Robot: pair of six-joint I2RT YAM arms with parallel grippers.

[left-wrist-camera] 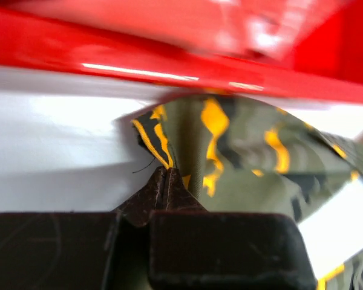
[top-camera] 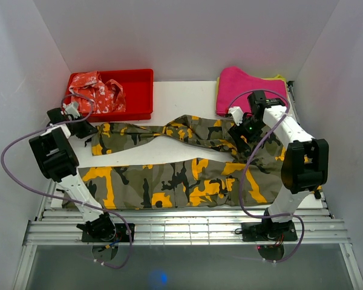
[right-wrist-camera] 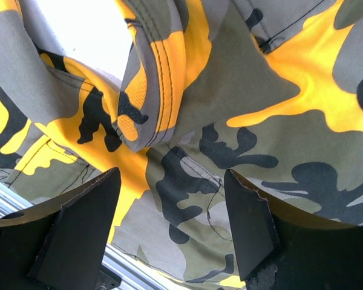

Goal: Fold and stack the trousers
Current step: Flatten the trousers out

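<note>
The trousers (top-camera: 181, 175) lie spread across the surface (top-camera: 187, 96), waist toward the right edge, legs toward the left edge. The left fingers (left-wrist-camera: 164, 188) are clenched on the far leg's cuff beside the red tray (top-camera: 139, 90), arm low. The right fingers (right-wrist-camera: 85, 223) stand released just above the waist, arm bent over.

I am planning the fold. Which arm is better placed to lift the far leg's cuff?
Left. The left gripper is shut on the trousers at that cuff; the right gripper is open, over the waist end.
</note>
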